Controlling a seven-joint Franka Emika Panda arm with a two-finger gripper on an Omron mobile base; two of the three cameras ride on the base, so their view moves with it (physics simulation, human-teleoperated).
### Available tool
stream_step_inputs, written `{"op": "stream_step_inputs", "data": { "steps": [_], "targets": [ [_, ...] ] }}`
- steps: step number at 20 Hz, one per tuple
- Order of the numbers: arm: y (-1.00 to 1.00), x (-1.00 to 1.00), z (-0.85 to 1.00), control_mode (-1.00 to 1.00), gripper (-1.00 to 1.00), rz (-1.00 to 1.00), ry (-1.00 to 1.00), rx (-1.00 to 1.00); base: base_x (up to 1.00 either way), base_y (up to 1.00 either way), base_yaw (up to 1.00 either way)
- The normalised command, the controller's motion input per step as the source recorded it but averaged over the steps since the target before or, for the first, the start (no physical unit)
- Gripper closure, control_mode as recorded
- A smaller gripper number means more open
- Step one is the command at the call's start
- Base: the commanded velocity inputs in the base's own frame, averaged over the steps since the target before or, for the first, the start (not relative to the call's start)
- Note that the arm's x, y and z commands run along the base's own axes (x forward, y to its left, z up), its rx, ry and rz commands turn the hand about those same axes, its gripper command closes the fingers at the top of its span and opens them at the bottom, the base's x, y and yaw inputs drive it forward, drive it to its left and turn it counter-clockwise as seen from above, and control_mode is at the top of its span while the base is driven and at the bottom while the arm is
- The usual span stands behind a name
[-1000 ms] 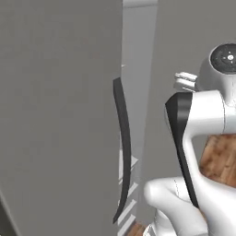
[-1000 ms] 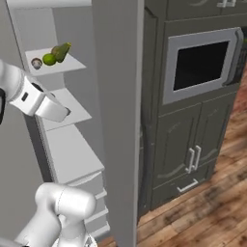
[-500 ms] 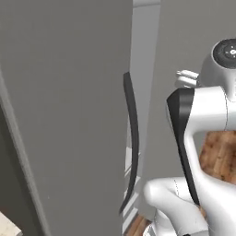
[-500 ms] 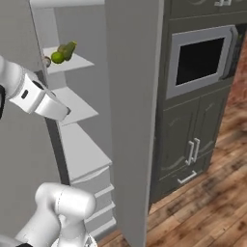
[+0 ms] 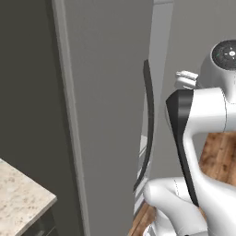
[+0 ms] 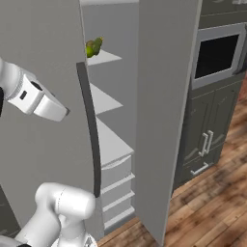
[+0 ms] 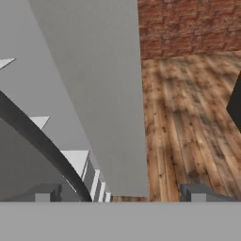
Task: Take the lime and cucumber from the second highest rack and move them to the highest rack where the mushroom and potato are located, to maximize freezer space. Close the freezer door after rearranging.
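Beside the freezer door [image 6: 43, 72], the white Franka arm reaches in from the lower left of the right base view, its forearm lying across the plain matte-grey panel just left of the door's long dark curved handle [image 6: 90, 130]. From the hand camera the gripper [image 7: 120, 193] shows its two dark fingertips [image 7: 194, 193] spread wide apart and released, nothing between them; the handle [image 7: 44, 146] sweeps as a dark arc past the left fingertip, with the door's grey face under it. Past the door's edge, the freezer [image 6: 166, 96] stands partly open, and the door is swung most of the way toward it, leaving a narrow gap through which pale grey shelves and the lower drawers [image 6: 116, 181] show. High in that gap, on the uppermost shelf visible in the right base view, the lime [image 6: 89, 48] sits touching the cucumber [image 6: 98, 44], the small round green fruit just left of the longer yellow-green piece; the shelves below them are bare. In the left base view the door [image 5: 110, 115] runs full height beside the arm, its handle [image 5: 148, 124] between panel and robot, and a speckled stone counter corner [image 5: 20, 196] lies left of the door. Beyond the freezer, a dark panelled cupboard [image 6: 212, 140] holds a built-in oven [image 6: 219, 53] above wood-plank flooring [image 6: 212, 207], and a red brick wall [image 7: 188, 23] closes the far side in the hand view.
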Motion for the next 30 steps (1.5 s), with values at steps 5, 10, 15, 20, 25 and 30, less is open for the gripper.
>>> {"op": "stream_step_inputs", "data": {
  "steps": [5, 10, 15, 20, 25, 30],
  "targets": [
    [0.0, 0.0, 0.0, 1.0, -1.0, 0.0, 0.0, 0.0, -0.86, -0.51, 0.0],
    [0.0, 0.0, 0.0, 1.0, -1.0, 0.0, 0.0, 0.0, -0.76, -0.81, 0.0],
    [0.0, 0.0, 0.0, 1.0, -1.0, 0.0, 0.0, 0.0, -0.2, -0.98, 0.05],
    [0.0, 0.0, 0.0, 1.0, -1.0, 0.0, 0.0, 0.0, 0.13, -0.94, 0.22],
    [0.0, 0.0, 0.0, 1.0, -1.0, 0.0, 0.0, 0.0, 0.46, -0.82, 0.38],
    [0.0, 0.0, 0.0, 1.0, -1.0, 0.0, 0.0, 0.0, 0.54, -0.85, 0.48]
  ]
}}
